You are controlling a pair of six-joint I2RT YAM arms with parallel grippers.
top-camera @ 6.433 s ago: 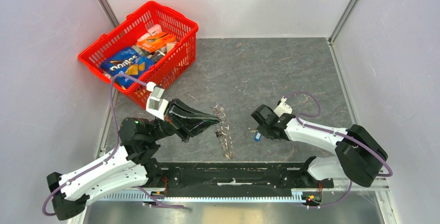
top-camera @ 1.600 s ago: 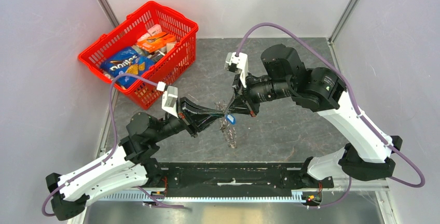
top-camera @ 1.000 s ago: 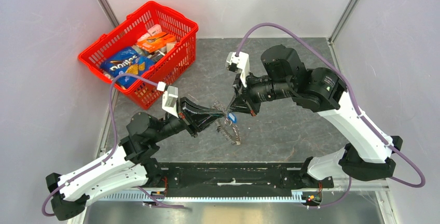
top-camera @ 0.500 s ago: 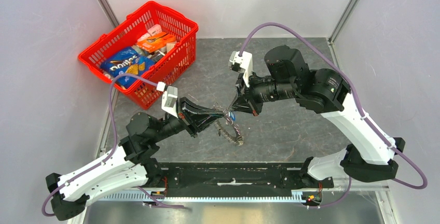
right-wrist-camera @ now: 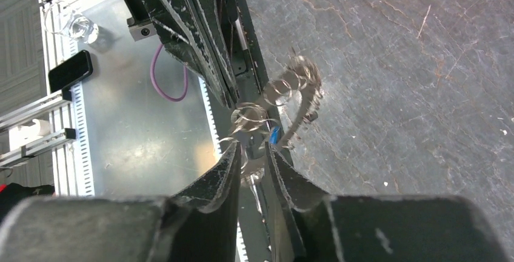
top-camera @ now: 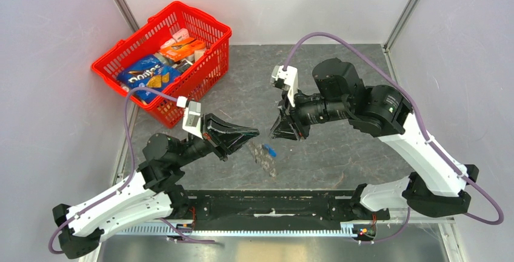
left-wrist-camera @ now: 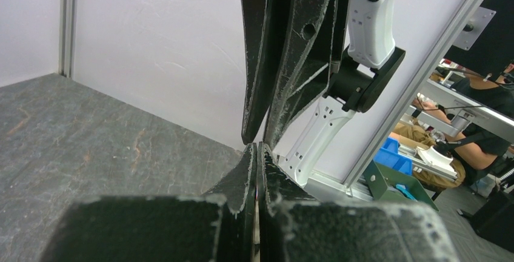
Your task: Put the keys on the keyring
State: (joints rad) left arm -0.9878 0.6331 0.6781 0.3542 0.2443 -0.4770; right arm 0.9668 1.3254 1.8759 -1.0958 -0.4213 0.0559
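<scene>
Pale grey walls close in a dark, scuffed, slate-like table (top-camera: 345, 74). Near its middle the right gripper (right-wrist-camera: 251, 154) has two matt black wedge-shaped fingers with scratched, chalky edges. They are parted by a narrow gap and hold nothing. Facing it tip to tip but apart, the left gripper (top-camera: 254, 133) has the same tapered black fingers pressed flat together; whether any wire is pinched between them cannot be told. Below and between the two tips is the keyring (top-camera: 265, 159), in mid-air well above the table. It is a grey ring-shaped band with thin wire loops around its edge, blurred in the right wrist view. Its loops sit just beside the left fingertips. A tiny blue-headed key (top-camera: 270, 150) touches the keyring at its upper right edge. Half a second earlier both grippers met over the keyring, with the blue-headed key at the right one's closed tips. Since then that gripper has let go and pulled back to the right, the left has drawn back a little, and the keyring has dropped lower. Well apart, at the far left corner, a red plastic mesh basket (top-camera: 203, 77) holds a glossy blue Doritos bag (top-camera: 147, 74), an orange carton (top-camera: 182, 48) and a small white packet (top-camera: 180, 34).
</scene>
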